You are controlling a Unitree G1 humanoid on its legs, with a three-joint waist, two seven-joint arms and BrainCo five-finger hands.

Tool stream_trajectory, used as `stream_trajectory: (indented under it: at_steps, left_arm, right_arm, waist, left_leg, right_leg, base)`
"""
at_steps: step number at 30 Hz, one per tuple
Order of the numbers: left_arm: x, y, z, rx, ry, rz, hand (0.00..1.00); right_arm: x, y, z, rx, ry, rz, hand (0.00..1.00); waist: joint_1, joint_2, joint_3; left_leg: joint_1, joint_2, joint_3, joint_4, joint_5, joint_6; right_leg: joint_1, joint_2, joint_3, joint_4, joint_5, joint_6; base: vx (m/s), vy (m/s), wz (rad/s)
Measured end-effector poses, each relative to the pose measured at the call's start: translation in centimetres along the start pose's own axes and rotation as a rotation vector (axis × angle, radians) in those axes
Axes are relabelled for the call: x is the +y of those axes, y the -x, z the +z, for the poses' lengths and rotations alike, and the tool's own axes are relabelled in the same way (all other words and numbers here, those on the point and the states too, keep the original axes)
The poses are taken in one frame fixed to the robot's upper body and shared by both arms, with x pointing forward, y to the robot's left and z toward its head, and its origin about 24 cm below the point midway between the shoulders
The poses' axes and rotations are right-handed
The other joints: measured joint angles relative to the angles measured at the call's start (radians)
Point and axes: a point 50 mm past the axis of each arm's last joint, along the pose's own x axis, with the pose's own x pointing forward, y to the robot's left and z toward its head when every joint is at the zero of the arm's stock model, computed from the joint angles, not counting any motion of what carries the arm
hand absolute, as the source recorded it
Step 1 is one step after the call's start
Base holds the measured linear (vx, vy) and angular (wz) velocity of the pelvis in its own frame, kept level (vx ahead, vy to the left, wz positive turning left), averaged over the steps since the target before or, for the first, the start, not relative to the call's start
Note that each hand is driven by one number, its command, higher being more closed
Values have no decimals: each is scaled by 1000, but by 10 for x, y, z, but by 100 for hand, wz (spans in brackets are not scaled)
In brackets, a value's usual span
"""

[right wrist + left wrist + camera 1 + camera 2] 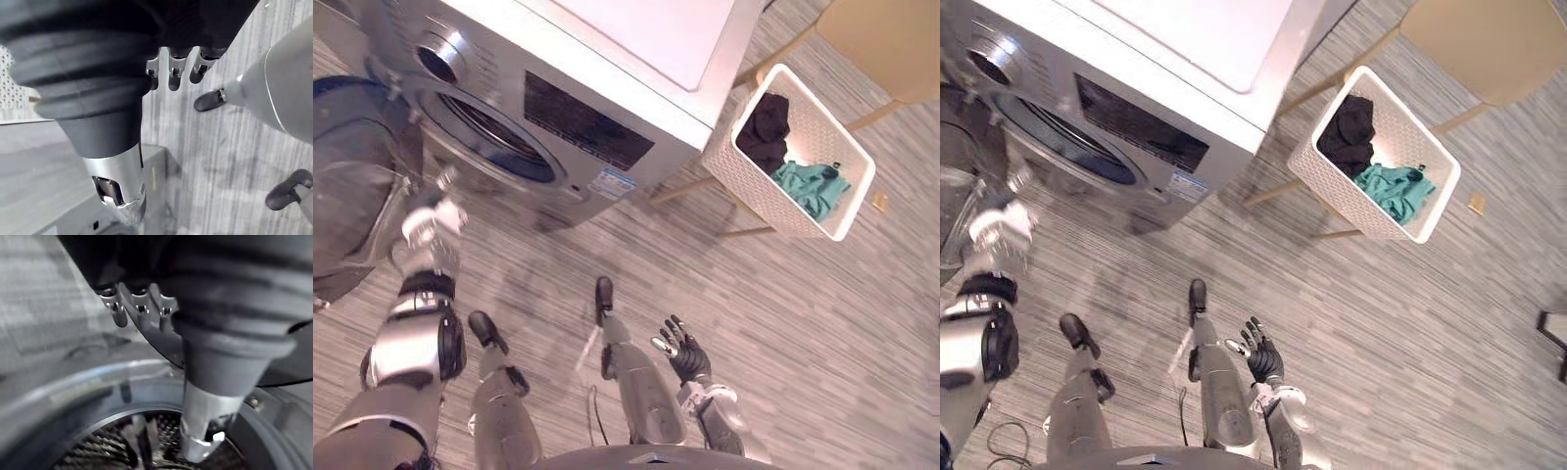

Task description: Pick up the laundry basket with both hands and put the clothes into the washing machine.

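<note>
The white laundry basket (847, 211) rests on a low wooden stand at the upper right, beside the washing machine (607, 88). Inside it lie a black garment (766, 127) and a teal garment (813, 186). The machine's round door (352, 196) is swung open to the left, baring the drum opening (494, 137). My left hand (431, 223) is raised just below the drum opening by the door's edge, fingers relaxed and holding nothing; the perforated drum (98, 450) lies past its thumb (205, 431). My right hand (685, 357) hangs low over the floor, fingers spread, far from the basket.
A tan wooden seat (891, 39) stands behind the basket at the top right. Thin wooden legs (685, 186) stick out between the basket and the machine. Striped grey floor (803, 333) stretches from me to the basket.
</note>
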Motion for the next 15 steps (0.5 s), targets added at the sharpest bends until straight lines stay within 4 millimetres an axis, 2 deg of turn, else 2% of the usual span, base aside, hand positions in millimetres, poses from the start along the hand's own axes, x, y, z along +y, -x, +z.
stream_trajectory:
  at_steps: [1, 2, 4, 6, 8, 10, 13, 15]
  left_arm:
    - [-5, 0, 7, -12, 74, 5, 0]
    - [-9, 1, 16, -38, 160, 13, 0]
    - [-16, 2, 29, -76, 243, 21, 0]
    - [-25, 4, 38, -98, 298, 15, 0]
    - [-37, 9, 40, -109, 308, -29, 0]
    - [-47, 13, 28, -72, 319, -52, 0]
    - [-48, 17, 7, -13, 301, -49, 0]
    - [-41, 18, -4, 8, 277, -39, 0]
  right_arm:
    - [3, 0, 6, -31, -8, 7, 0]
    - [9, 0, 15, -76, -22, 17, 0]
    - [14, 0, 23, -123, -30, 29, 0]
    - [15, 1, 26, -141, -30, 31, 0]
    - [14, 1, 26, -143, -48, 30, 0]
    - [14, 2, 26, -142, -49, 34, 0]
    - [12, 2, 28, -142, -34, 38, 0]
    - [10, 3, 29, -142, -22, 38, 0]
  waist:
    - [3, 0, 0]
    - [12, 2, 1]
    - [26, 6, 2]
    - [33, 10, 3]
    - [36, 21, 5]
    - [47, 50, 5]
    - [60, 94, 4]
    - [62, 107, 4]
  left_leg:
    - [-24, 35, 0, 63, -35, -9]
    - [-57, 91, 1, 150, -85, -23]
    - [-87, 160, -4, 230, -134, -32]
    - [-106, 194, -8, 247, -140, -37]
    - [-107, 202, -10, 246, -117, -33]
    - [-106, 201, -10, 251, -113, -31]
    - [-89, 191, -7, 231, -104, -24]
    - [-81, 186, -8, 219, -103, -23]
  right_leg:
    - [-2, 17, 5, 0, 0, 0]
    - [-3, 48, 10, 0, 0, 0]
    - [-5, 90, 9, 0, 1, 0]
    - [-13, 112, -11, 0, 9, -10]
    - [-18, 118, -34, 0, 16, -19]
    - [-10, 115, -46, 0, 17, -20]
    - [7, 107, -71, 0, 16, -21]
    - [17, 104, -78, 0, 11, -27]
  base:
    - [-15, -99, -58]
    - [-8, -77, -57]
    - [16, -50, -48]
    - [50, -29, -13]
    - [73, 3, 6]
    - [76, 50, 10]
    - [67, 73, 17]
    - [49, 80, 13]
